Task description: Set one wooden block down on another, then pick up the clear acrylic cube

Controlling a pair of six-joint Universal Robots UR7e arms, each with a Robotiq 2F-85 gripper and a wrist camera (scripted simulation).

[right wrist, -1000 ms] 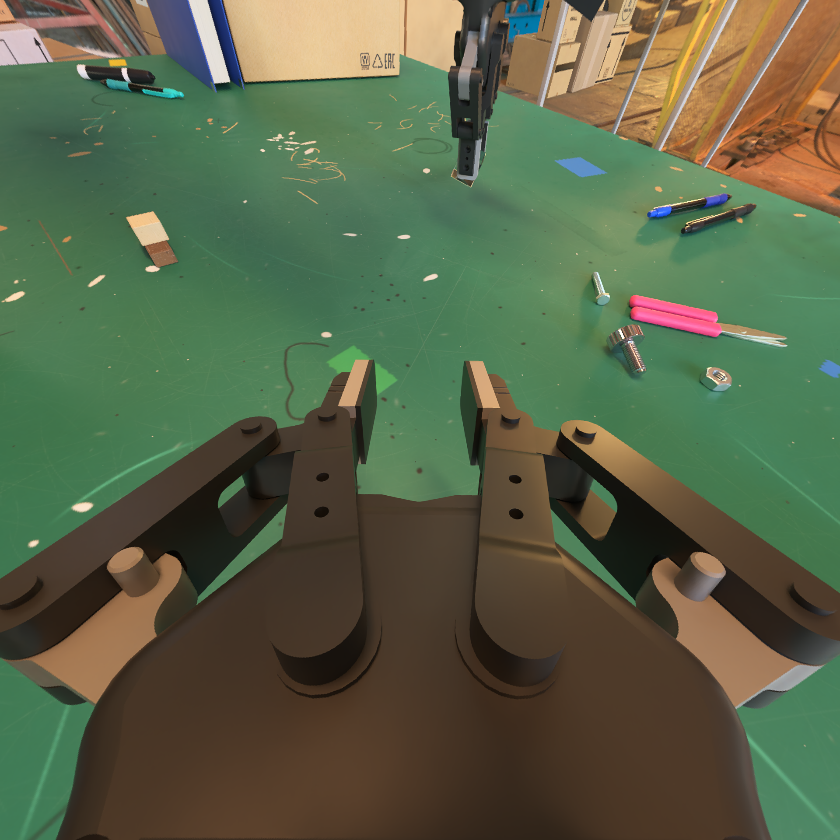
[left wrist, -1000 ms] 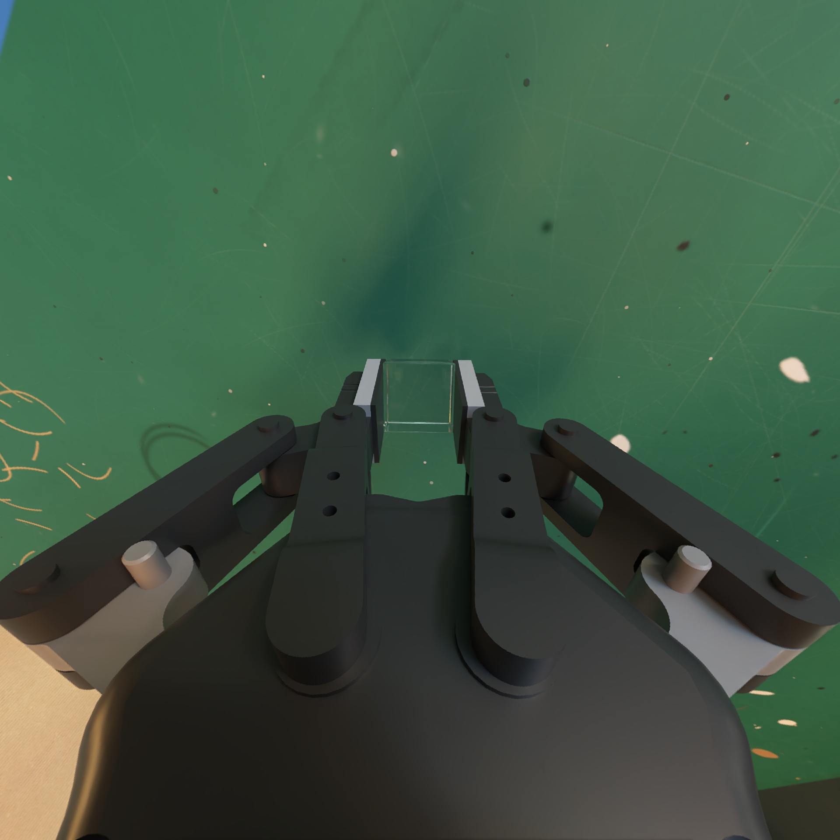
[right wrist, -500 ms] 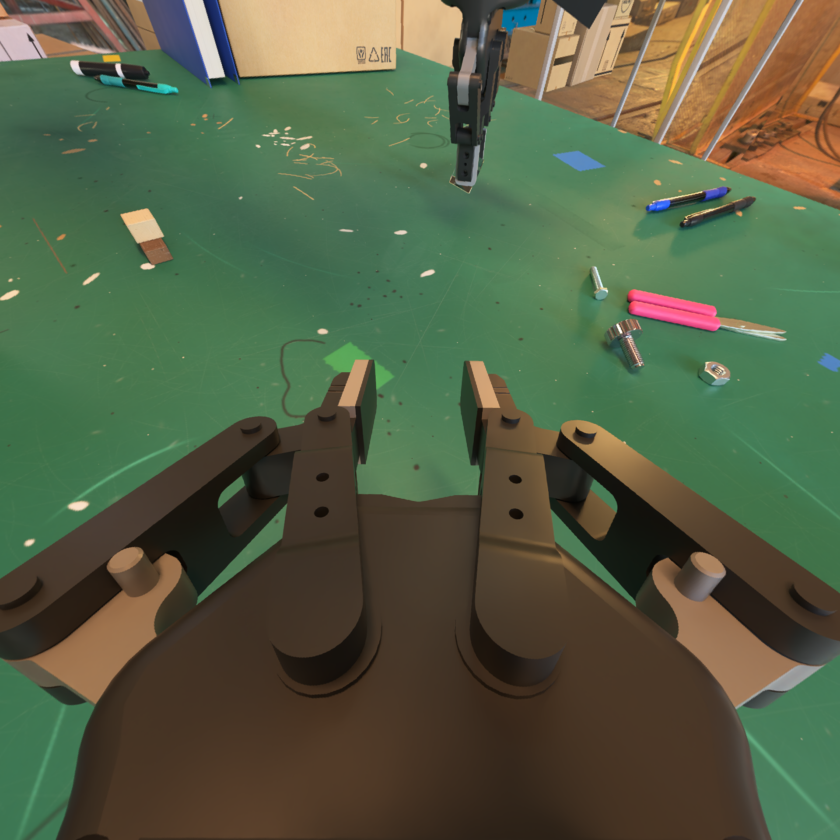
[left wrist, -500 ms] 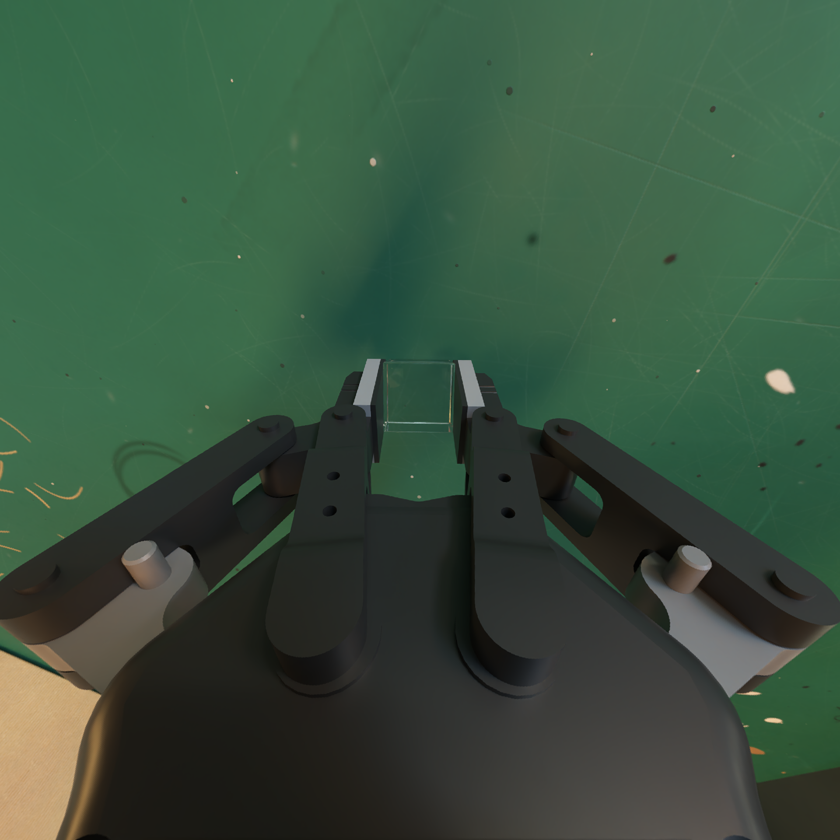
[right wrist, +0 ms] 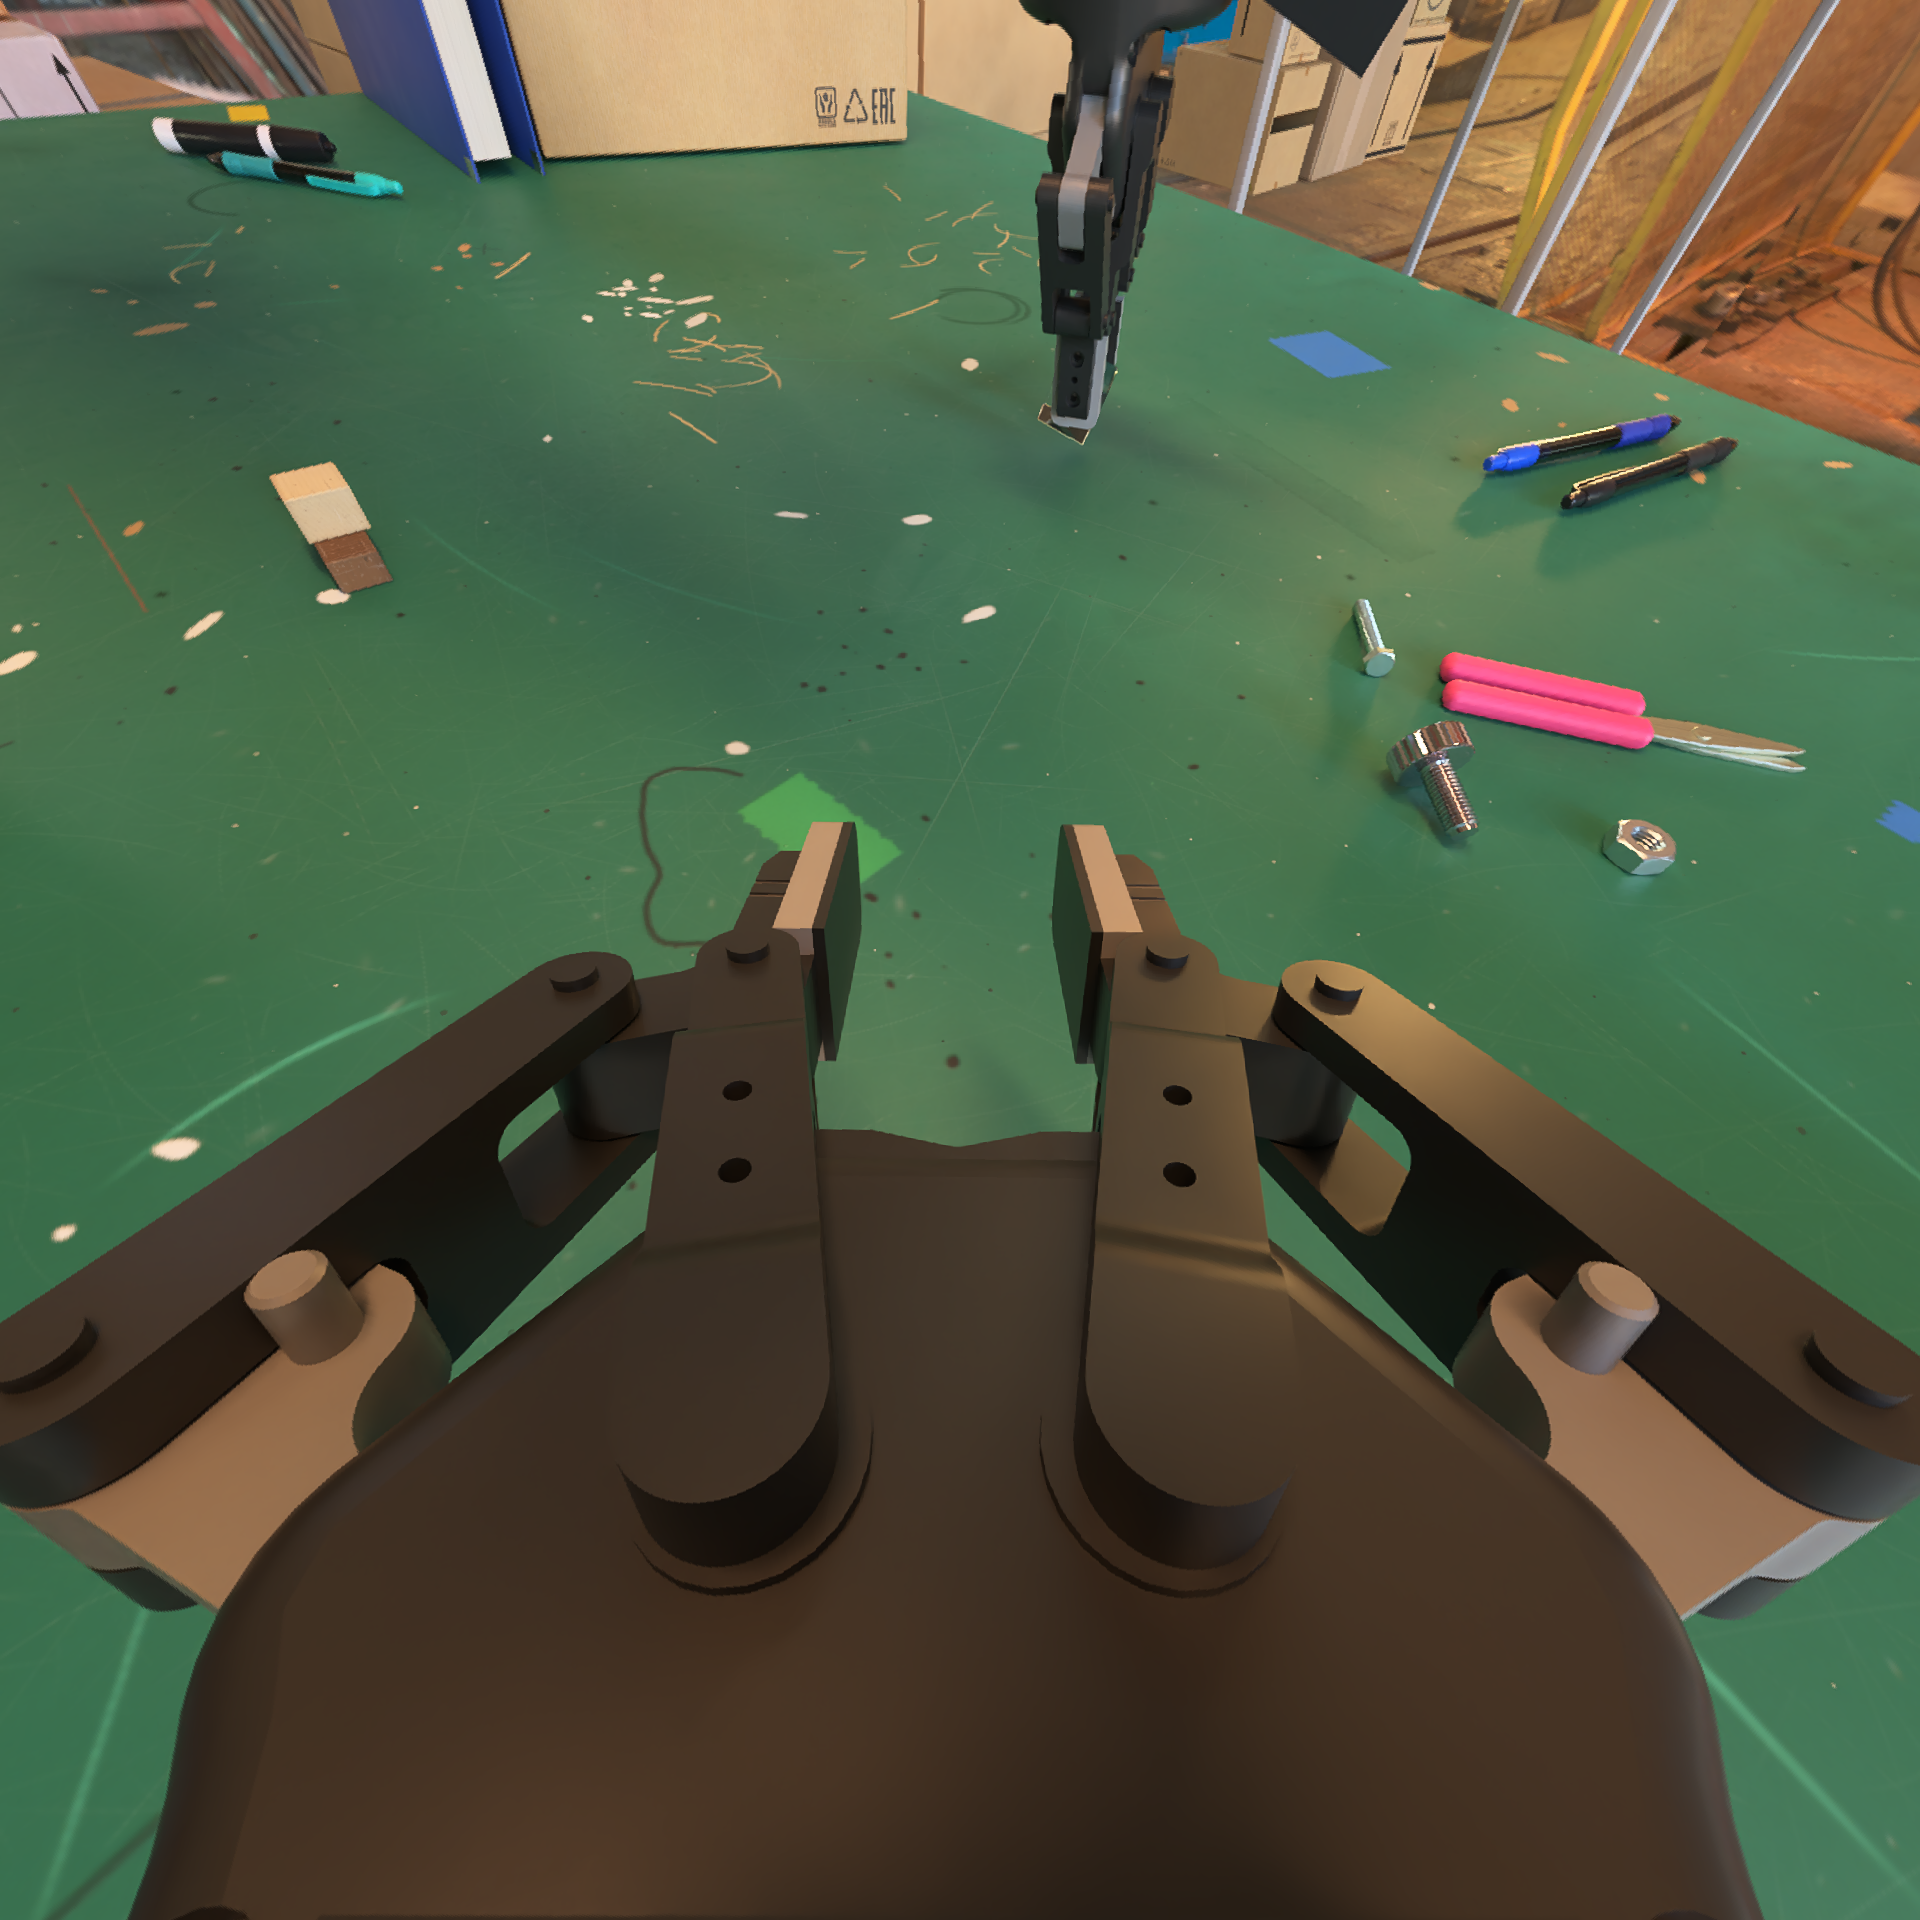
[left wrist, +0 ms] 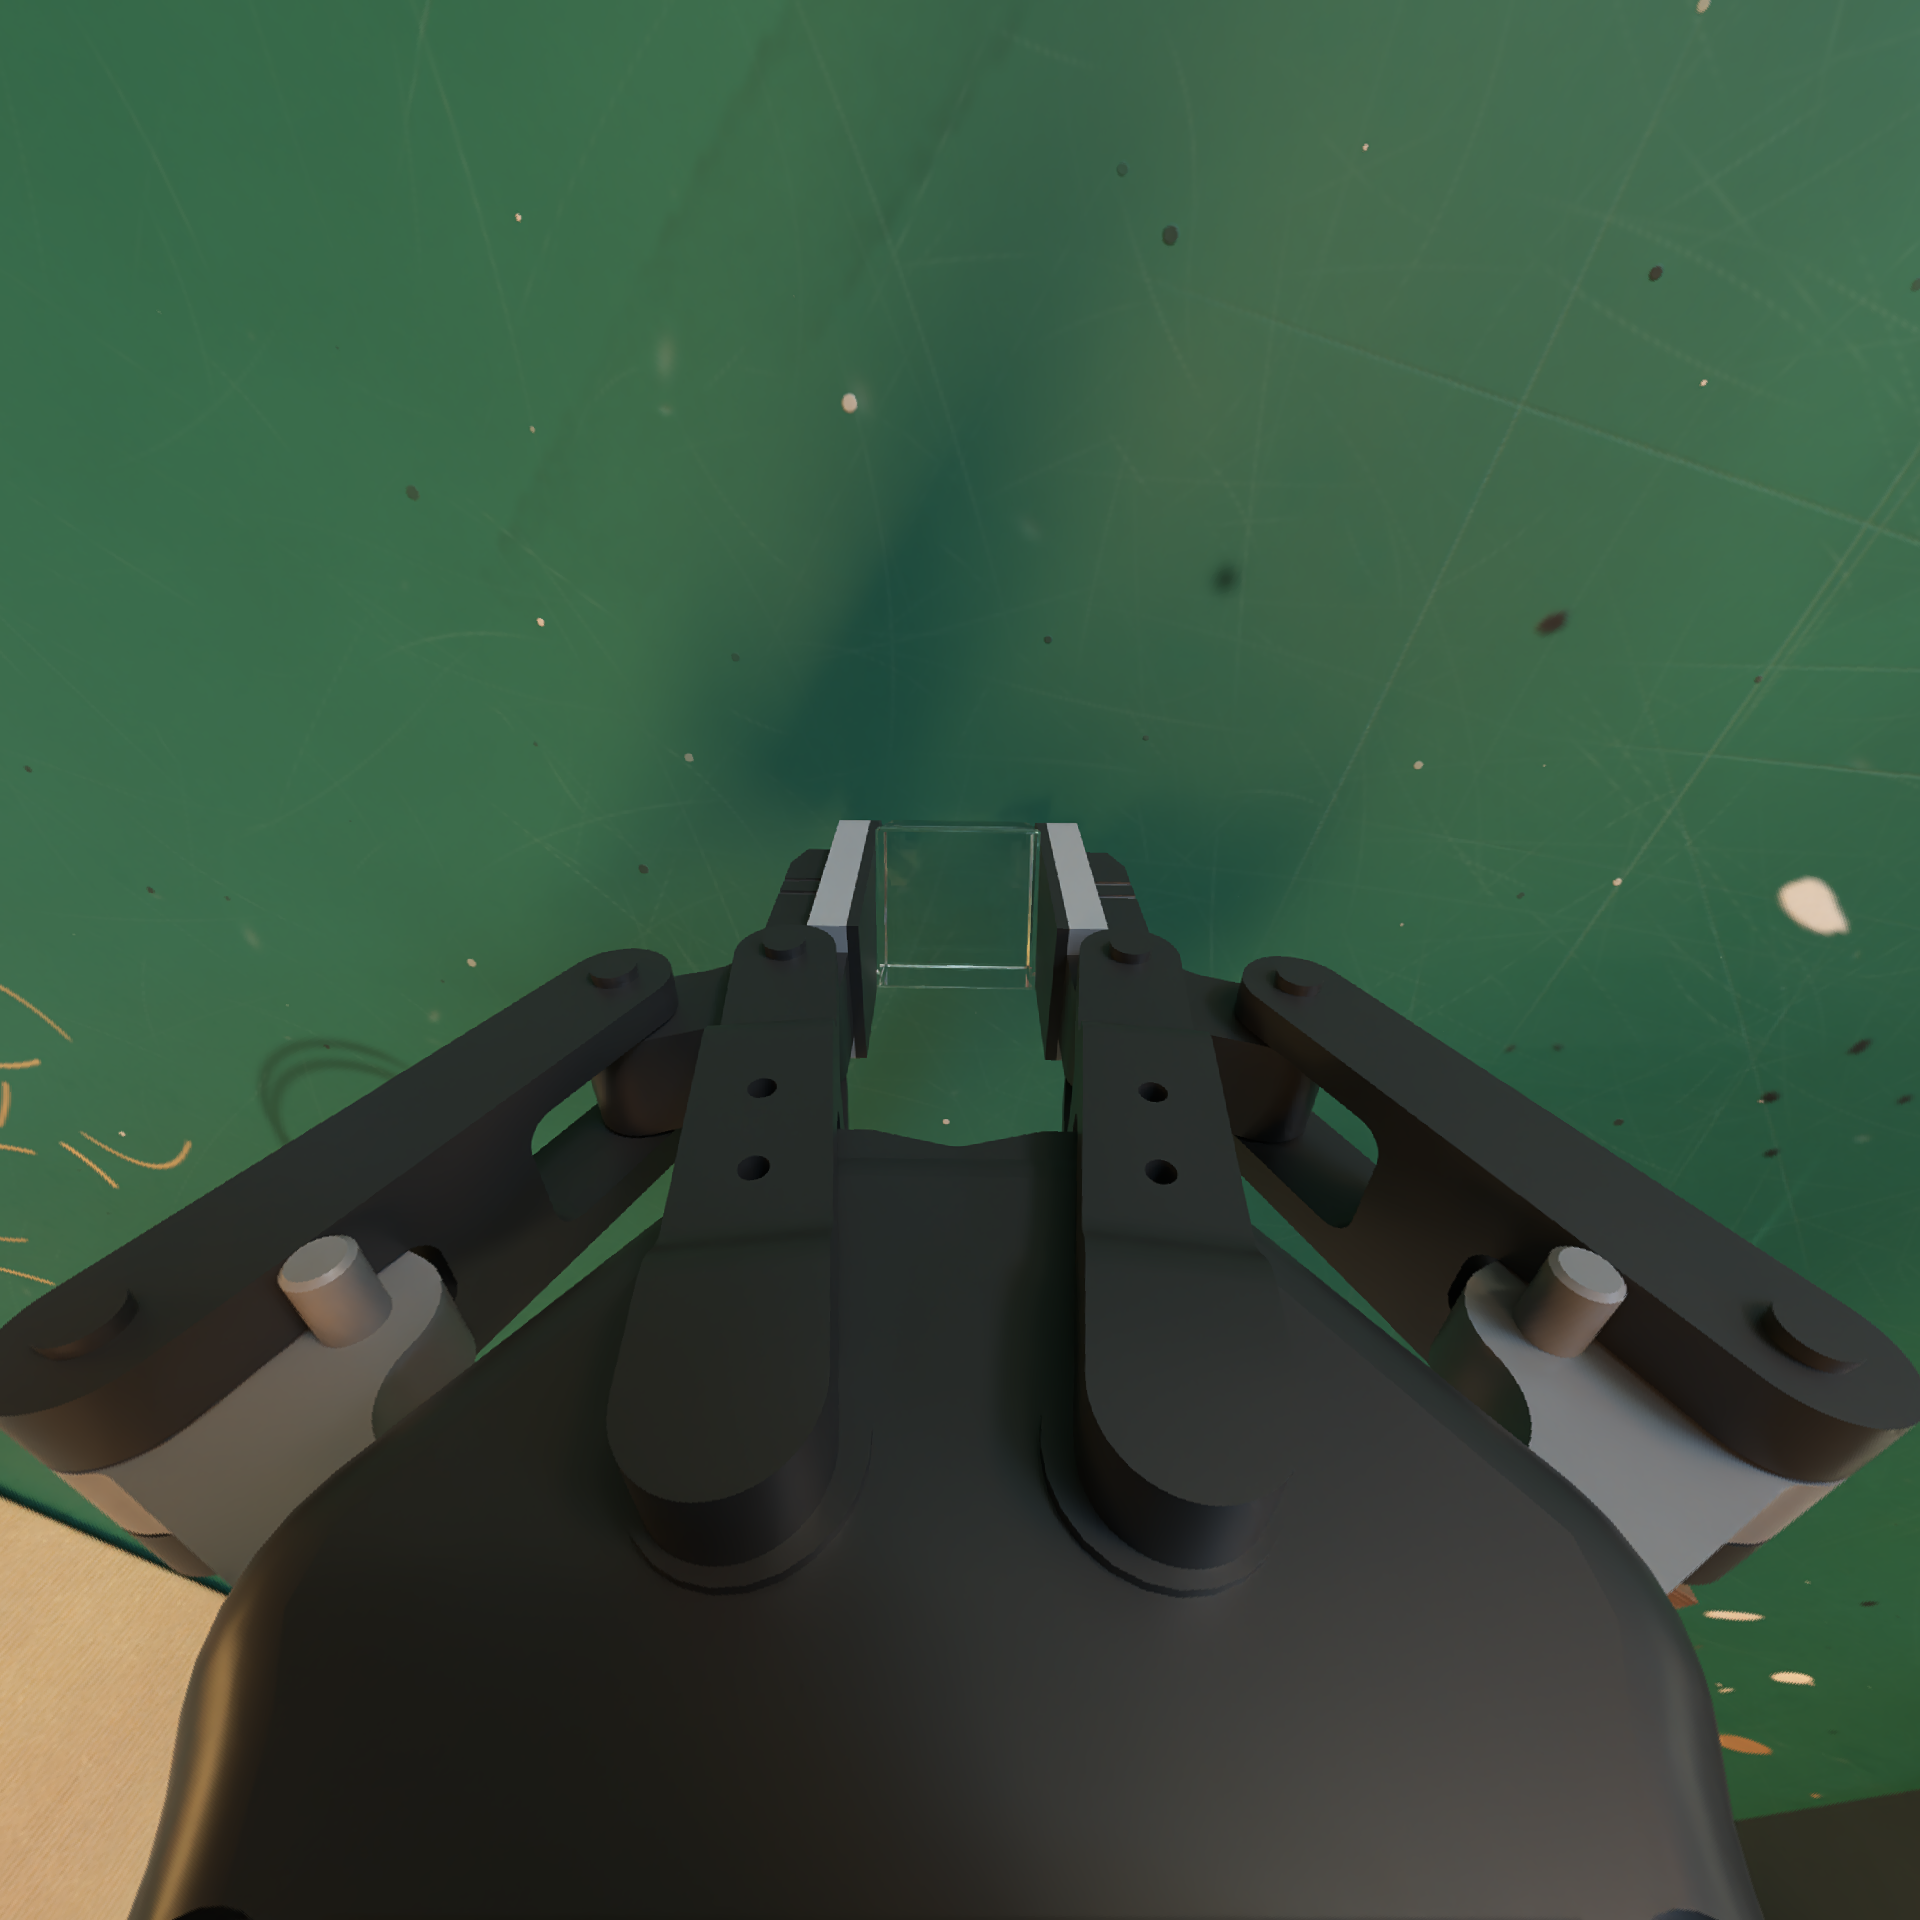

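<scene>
My left gripper (left wrist: pixel 956 883) is shut on the clear acrylic cube (left wrist: pixel 956 906) and holds it above the green mat, with its dark shadow below. In the right wrist view the left gripper (right wrist: pixel 1075 410) hangs over the far middle of the table with the cube at its tips. The light wooden block (right wrist: pixel 320 499) sits stacked on the dark wooden block (right wrist: pixel 353 561) at the far left. My right gripper (right wrist: pixel 956 894) is open and empty above the near mat.
Pink-handled scissors (right wrist: pixel 1548 698), two bolts (right wrist: pixel 1439 779), a nut (right wrist: pixel 1638 844) and two pens (right wrist: pixel 1605 452) lie at the right. A cardboard box (right wrist: pixel 707 73), a blue binder (right wrist: pixel 436 73) and markers (right wrist: pixel 270 151) stand at the back. The table's edge runs along the far right.
My left gripper has come down a little lower with the cube in it. The right gripper has shifted only slightly.
</scene>
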